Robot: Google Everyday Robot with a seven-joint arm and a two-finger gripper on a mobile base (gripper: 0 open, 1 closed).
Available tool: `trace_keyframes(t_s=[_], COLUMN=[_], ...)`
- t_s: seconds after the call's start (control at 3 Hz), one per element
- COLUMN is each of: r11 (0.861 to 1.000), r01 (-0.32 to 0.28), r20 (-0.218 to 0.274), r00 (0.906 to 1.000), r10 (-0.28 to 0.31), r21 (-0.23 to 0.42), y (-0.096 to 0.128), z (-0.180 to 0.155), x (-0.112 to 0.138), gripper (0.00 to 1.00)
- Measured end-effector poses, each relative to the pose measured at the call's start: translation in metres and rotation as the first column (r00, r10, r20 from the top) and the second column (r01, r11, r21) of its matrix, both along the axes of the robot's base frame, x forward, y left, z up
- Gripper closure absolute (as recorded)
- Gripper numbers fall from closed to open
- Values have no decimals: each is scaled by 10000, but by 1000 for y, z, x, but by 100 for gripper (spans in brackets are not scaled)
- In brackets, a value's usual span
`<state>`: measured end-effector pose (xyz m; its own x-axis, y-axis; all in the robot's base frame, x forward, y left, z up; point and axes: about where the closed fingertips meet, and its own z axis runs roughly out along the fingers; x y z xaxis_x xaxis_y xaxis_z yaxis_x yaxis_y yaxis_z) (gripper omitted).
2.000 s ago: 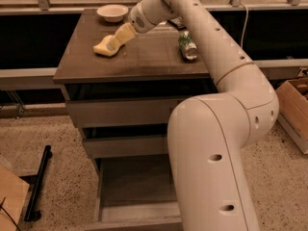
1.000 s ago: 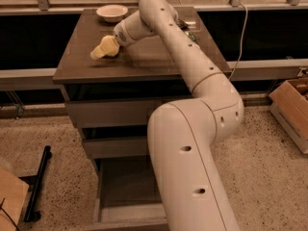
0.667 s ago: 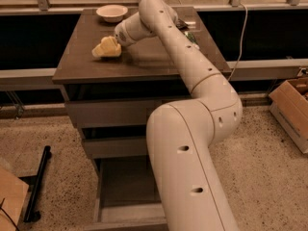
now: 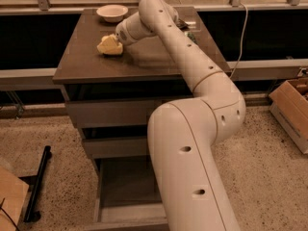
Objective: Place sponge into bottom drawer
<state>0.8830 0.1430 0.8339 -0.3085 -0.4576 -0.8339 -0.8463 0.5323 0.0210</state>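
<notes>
The pale yellow sponge (image 4: 109,46) lies on the dark cabinet top (image 4: 144,59), left of the middle. My gripper (image 4: 116,39) is at the sponge's upper right edge, down on the top and closing on the sponge. My arm reaches in from the lower right and covers the right part of the cabinet. The bottom drawer (image 4: 113,186) is pulled open below; its grey-brown inside is bare, and my arm hides its right half.
A white round bowl (image 4: 112,12) stands at the back of the cabinet top. A green-labelled can (image 4: 191,34) peeks out behind my arm. Two shut drawers (image 4: 108,112) sit above the open one. A cardboard box (image 4: 293,110) is on the floor at right, a black bar (image 4: 37,182) at left.
My gripper has swung left across the cabinet top onto the sponge. The sponge has kept its shape and has shifted slightly right. Little has moved in the last second.
</notes>
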Motion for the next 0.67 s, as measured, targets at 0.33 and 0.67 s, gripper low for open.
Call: trace_keyframes(t_s=[0.33,0.67], r11=[10000,9996], r01=[23,-43], r20=[294,501], r00=[9996,9987], r10=[-25,28], r21=[54,287], y=[-10,-23], z=[20,49], x=[-6,-25], gripper=[88,100])
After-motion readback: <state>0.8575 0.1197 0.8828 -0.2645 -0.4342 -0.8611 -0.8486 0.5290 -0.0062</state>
